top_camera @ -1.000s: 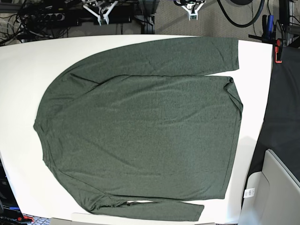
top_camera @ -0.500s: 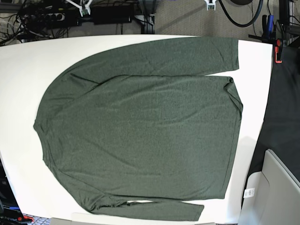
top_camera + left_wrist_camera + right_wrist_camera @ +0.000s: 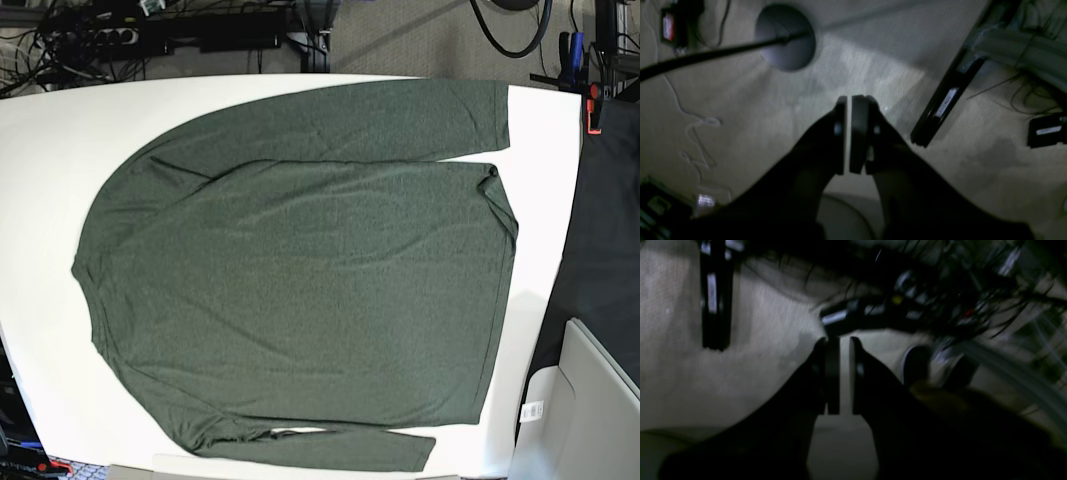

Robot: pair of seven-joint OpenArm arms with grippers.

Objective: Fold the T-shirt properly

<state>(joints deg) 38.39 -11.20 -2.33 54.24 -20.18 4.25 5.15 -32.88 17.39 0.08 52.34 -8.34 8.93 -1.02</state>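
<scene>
The T-shirt [image 3: 300, 270] is spread flat on the white table [image 3: 40, 160], and most of the table top is covered by it. One long sleeve is laid along the far edge of the table, the other along the near edge. The left gripper [image 3: 848, 133] is seen above the carpet [image 3: 740, 110], away from the table; its jaws are pressed together and nothing is held. The right gripper [image 3: 844, 373] is seen above the same carpet near a bundle of cables [image 3: 940, 290]; only a thin gap is left between its jaws, and nothing is held there.

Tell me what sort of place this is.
Probably a robotics lab or workshop: a shirt spread flat on a white table, tangled cables and a power strip on the carpet behind it, clamps at the table's edge.
</scene>
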